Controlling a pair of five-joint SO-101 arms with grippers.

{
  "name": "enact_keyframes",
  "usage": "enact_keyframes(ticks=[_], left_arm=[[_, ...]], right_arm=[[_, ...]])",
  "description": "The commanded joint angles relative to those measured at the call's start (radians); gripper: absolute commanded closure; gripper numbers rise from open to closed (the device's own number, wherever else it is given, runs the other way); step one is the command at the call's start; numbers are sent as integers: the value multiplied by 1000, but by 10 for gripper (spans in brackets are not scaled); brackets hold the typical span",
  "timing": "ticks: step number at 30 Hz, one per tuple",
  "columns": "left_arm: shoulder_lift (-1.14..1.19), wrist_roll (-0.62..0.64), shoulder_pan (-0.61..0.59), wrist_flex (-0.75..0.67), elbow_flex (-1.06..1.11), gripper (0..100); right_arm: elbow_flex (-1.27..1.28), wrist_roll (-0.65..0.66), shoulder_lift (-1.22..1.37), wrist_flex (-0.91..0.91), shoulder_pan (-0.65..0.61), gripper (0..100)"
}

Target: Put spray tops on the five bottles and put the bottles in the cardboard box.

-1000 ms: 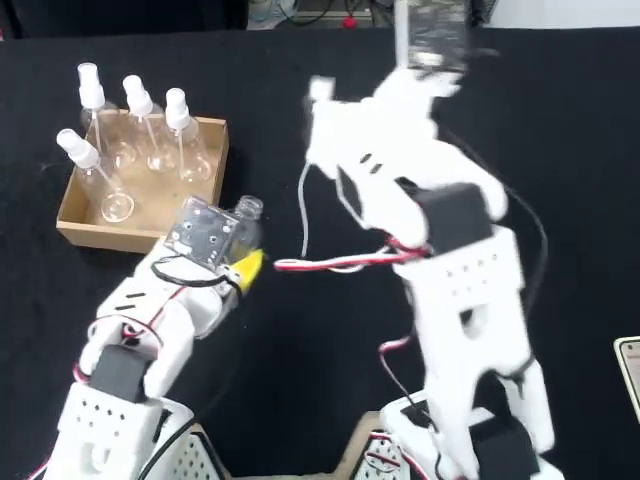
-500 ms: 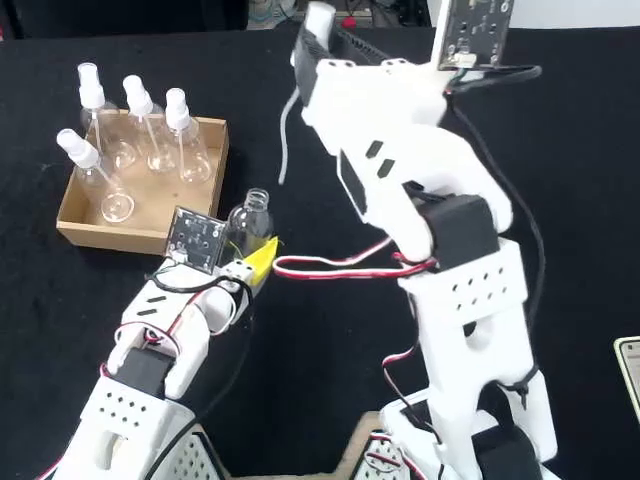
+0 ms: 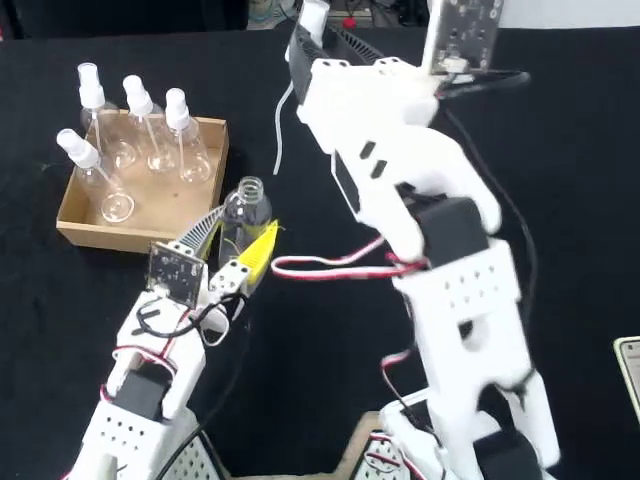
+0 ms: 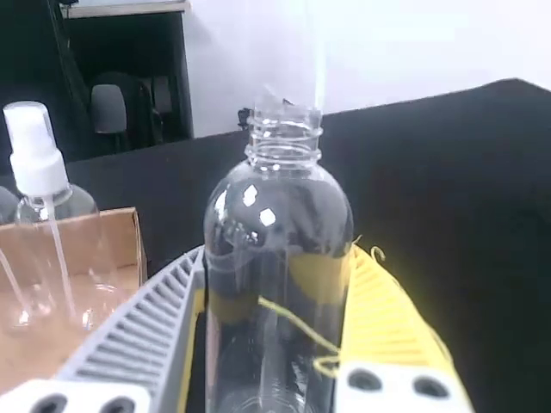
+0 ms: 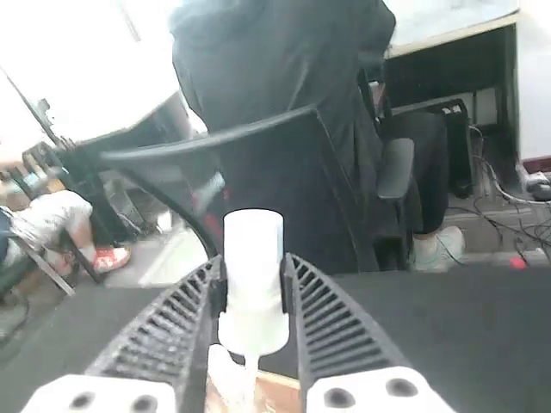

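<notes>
Over the last second the left arm has moved slightly up and away from its base and kept the open bottle (image 3: 245, 208) upright. The right arm has swung its spray top (image 3: 312, 17) up and farther from the cardboard box (image 3: 100, 234).

The open bottle is clear, round-shouldered plastic with a threaded neck and no cap. It stands just outside the box corner nearest the right arm. The left gripper (image 4: 275, 288) is clamped on its body, one ribbed grey finger and one ribbed yellow finger pressing opposite sides. Those fingers hide the bottle's base, so whether it rests on the table cannot be told.

The spray top is a white, smooth plastic cylinder. It is pinched between the two dark ribbed fingers of the right gripper (image 5: 252, 297), high up and well apart from the box. A thin pale tube hangs below it. In the high view its upper end is cut off at the edge, and in the right wrist view the part below the fingers is blurred.

The box is a shallow, open tray of brown cardboard. Four clear bottles (image 3: 150, 135) stand inside it, each already fitted with a white spray top. Under everything lies the matte black table (image 3: 570, 180).
</notes>
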Motion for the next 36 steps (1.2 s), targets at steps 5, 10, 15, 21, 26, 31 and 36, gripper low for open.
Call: enact_keyframes(ticks=[5, 10, 15, 21, 26, 31, 36], left_arm=[[-97, 12, 24, -28, 25, 873], [-97, 12, 65, -25, 25, 873], [-97, 12, 58, -25, 25, 873], [-97, 12, 56, 17, 25, 873], [-97, 11, 56, 34, 25, 873], [-97, 11, 56, 37, 25, 873], [-97, 11, 56, 37, 25, 873]], right_arm=[[-21, 12, -114, -25, -83, 987], [-30, 14, -120, -34, -124, 987], [-59, 14, -120, -28, -121, 987], [-53, 14, -148, -23, -120, 987], [-51, 14, -208, -25, -123, 987], [-22, 15, -216, -26, -120, 987], [44, 17, -216, -32, -118, 987]])
